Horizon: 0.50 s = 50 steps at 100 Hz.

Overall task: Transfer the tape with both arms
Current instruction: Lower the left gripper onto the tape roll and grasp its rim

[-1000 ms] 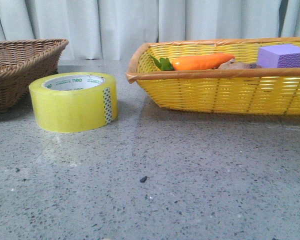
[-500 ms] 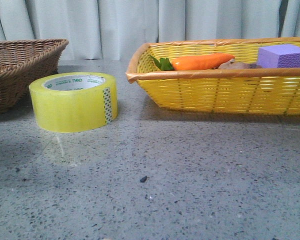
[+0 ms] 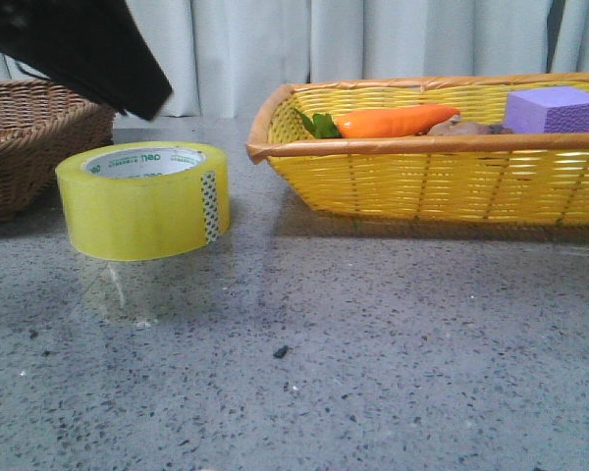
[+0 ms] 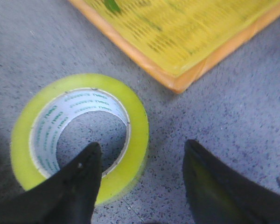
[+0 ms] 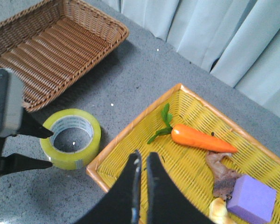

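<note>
Front view: the tape (image 3: 143,199) lies flat on the grey worktop (image 3: 373,343), core opening up, its dotted tab facing the camera. A black part of the left arm (image 3: 83,44) hangs above it and a little nearer the camera, not touching. A brown basket (image 3: 34,137) stands just beyond the tape. A yellow basket (image 3: 432,167) stands apart on the other side, holding a carrot (image 3: 398,121) and a purple block (image 3: 558,110).

Left wrist view: the left hand (image 4: 142,161) is wide open and holds nothing. One finger (image 4: 72,186) is over the core opening. The other finger (image 4: 219,191) is outside the roll, over bare worktop. The near wall of the tape (image 4: 79,135) lies between the two fingers. A corner of the yellow basket (image 4: 186,46) lies just past the roll, ahead of the hand.

Right wrist view: the right hand (image 5: 142,163) has its fingers almost together, only a thin slit between them, with nothing held. It hangs high above the near rim of the yellow basket (image 5: 130,140). The tape (image 5: 71,138) lies well off to its side, just outside that basket. The left hand (image 5: 37,147) straddles the wall of the tape with spread fingers. The brown basket (image 5: 56,46) lies beyond. The carrot (image 5: 198,137) and block (image 5: 252,198) lie in the yellow basket, ahead of the right hand.
</note>
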### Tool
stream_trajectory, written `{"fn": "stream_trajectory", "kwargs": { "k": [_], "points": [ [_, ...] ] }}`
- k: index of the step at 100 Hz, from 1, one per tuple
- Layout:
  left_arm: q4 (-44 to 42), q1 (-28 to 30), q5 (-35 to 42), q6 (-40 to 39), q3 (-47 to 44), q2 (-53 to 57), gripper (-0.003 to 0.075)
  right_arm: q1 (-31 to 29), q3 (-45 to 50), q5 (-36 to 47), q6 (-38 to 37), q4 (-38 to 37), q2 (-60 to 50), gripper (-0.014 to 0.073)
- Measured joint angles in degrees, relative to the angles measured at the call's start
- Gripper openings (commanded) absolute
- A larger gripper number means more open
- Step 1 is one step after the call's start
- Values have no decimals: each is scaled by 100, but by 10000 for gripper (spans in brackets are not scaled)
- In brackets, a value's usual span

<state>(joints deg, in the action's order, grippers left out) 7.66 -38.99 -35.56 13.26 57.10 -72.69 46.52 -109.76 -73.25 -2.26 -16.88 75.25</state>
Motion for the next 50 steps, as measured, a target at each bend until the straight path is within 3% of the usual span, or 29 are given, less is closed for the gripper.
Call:
{"fn": "stream_trajectory", "kwargs": {
  "k": [50],
  "points": [
    [-141, 0, -322, 289, 571, -1361, 368, 0, 143, -10, -15, 0, -24, -66]
  ]
}}
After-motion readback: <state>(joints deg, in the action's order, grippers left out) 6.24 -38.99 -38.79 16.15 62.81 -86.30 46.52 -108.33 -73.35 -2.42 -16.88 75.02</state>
